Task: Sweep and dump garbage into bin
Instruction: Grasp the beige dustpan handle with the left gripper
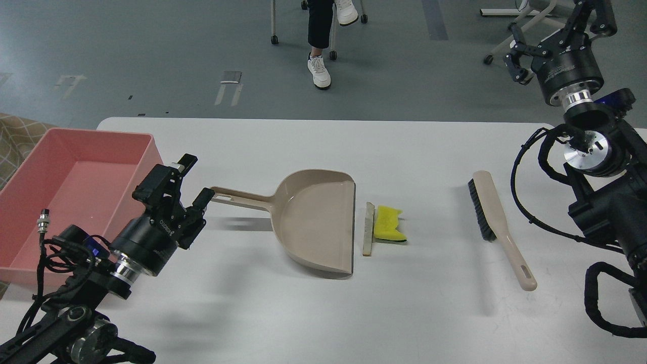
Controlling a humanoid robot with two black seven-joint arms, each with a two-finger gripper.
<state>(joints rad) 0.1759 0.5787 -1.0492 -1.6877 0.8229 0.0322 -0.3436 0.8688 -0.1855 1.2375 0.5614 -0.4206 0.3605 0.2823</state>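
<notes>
The garbage lies in the middle of the white table: a yellow sponge piece (389, 223) and a thin pale strip (368, 228), just right of the open edge of the beige dustpan (316, 217). The dustpan's handle points left. My left gripper (196, 178) is open, its fingers by the handle's tip, with nothing held. The pink bin (76, 182) stands at the table's left edge, behind my left arm, and looks empty. My right gripper (556, 38) is open and empty, raised high over the far right corner.
A beige brush with black bristles (493, 217) lies on the table right of the garbage, its handle pointing toward me. A person's leg and chair legs (319, 50) show on the floor beyond the table's far edge.
</notes>
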